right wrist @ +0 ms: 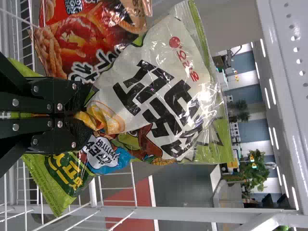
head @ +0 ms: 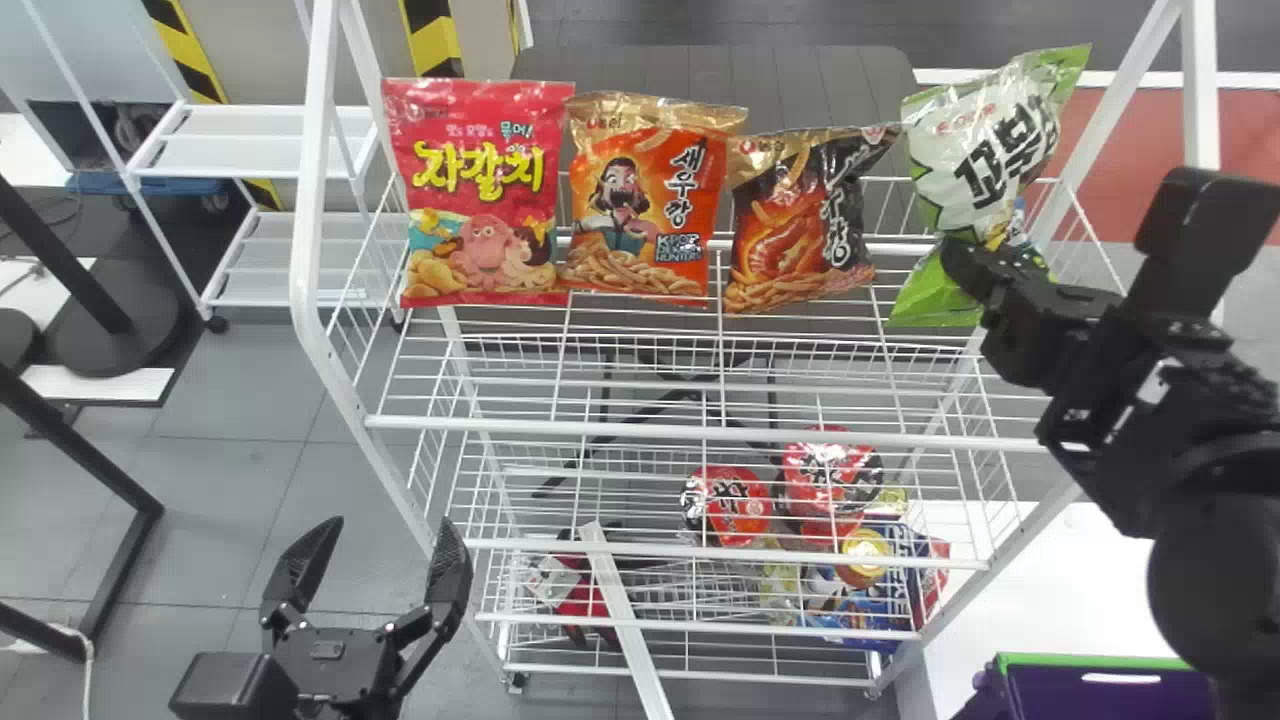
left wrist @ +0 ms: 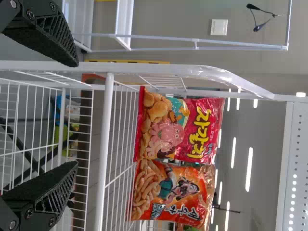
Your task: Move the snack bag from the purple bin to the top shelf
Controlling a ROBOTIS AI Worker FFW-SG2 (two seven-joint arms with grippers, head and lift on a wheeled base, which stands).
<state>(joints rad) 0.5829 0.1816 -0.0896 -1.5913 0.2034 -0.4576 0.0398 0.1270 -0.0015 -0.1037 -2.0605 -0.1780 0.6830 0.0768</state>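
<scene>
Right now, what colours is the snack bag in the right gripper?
White and green bag, best seen in the right wrist view.

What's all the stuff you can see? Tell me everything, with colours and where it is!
Rack: 1, white, middle
Red bag: 1, red, top shelf, far left
Orange bag: 1, orange, beside the red one
Dark bag: 1, black and orange, next along
Green bag: 1, green and white, right end
Packs: several, mixed colours, low in the rack
Bar: 1, white, low, slanting
Bin: 1, purple with green rim, lower right
Side rack: 1, white, back left
Plants: several, green, far behind
Lights: several, white, ceiling
Left claw: 1, black, open, front left
Right claw: 1, black, pinching the green bag
</scene>
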